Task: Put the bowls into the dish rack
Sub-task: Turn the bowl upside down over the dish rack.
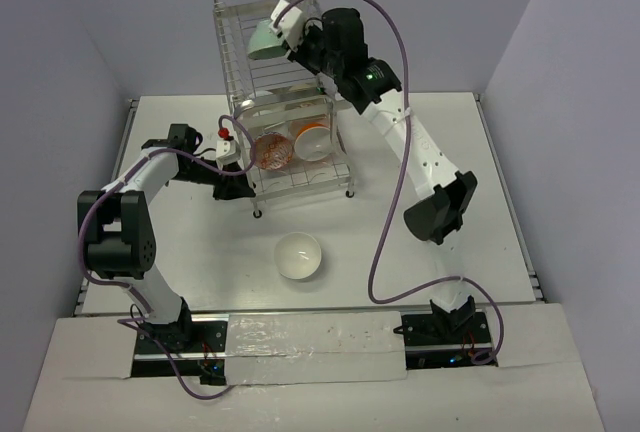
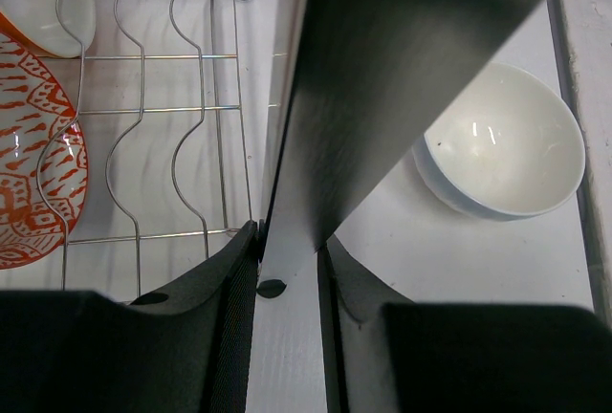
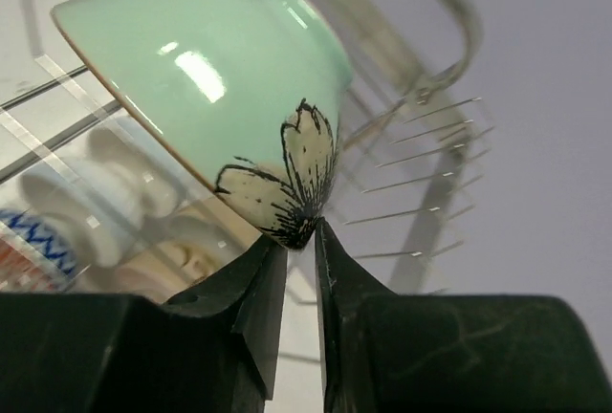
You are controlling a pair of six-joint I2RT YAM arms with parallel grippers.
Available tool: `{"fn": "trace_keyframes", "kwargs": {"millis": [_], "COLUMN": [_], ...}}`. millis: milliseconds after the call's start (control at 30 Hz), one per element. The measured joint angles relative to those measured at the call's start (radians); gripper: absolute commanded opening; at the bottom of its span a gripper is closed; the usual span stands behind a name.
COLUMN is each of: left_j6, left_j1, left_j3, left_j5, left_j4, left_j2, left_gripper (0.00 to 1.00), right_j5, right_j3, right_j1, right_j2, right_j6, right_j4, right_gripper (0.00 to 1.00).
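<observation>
Right pincer (image 3: 300,233): tips nearly together at mint bowl (image 3: 191,69) rim, dish rack (image 1: 310,177) top tier; grip cannot tell. Left pincer (image 2: 289,236) clamped on rack's near-left post.

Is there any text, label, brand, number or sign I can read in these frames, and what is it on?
No readable word, number or brand shows in any view.
On the mint green bowl: a drawn flower only, no letters.
On the orange-red bowl: a pattern only, no letters.
On the dish rack: no label visible.
</observation>
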Motion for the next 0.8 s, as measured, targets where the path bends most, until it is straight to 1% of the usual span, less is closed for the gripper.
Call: {"fn": "trace_keyframes", "kwargs": {"millis": [100,233,300,467,500,533,633,733,800], "left_j6": [-0.003,-0.005,-0.007,-0.009,-0.01,-0.011,-0.01,-0.01,-0.01], "left_j1": [0.0,0.0,0.0,0.0,0.0,0.0,0.0,0.0,0.0], "left_j3": [0.0,0.0,0.0,0.0,0.0,0.0,0.0,0.0,0.0], "left_j5": [-0.001,-0.001,-0.001,-0.002,-0.002,-0.002,-0.002,-0.002,-0.002], "left_j4": [0.002,0.003,0.004,0.005,0.006,0.006,0.006,0.005,0.005], "left_j2": [0.0,0.0,0.0,0.0,0.0,0.0,0.0,0.0,0.0], "left_gripper": [0.12,0.12,0.13,0.13,0.13,0.13,0.13,0.14,0.14], "right_j5": [-0.031,-0.058,-0.064,-0.064,-0.063,-0.064,-0.06,-0.06,-0.064], "right_j3": [-0.026,-0.072,-0.094,-0.146,-0.153,-0.157,-0.171,-0.171,-0.171], "right_j1": [0.007,0.022,0.027,0.03,0.03,0.03,0.03,0.029,0.027], "right_j2": [-0.021,-0.061,-0.081,-0.133,-0.142,-0.15,-0.17,-0.173,-0.173], "right_j6": [0.017,0.031,0.032,0.031,0.031,0.031,0.032,0.043,0.059], "right_j4": [-0.058,-0.118,-0.135,-0.151,-0.152,-0.156,-0.159,-0.161,-0.163], "right_gripper": [0.3,0.32,0.33,0.37,0.38,0.43,0.5,0.5,0.48]}}
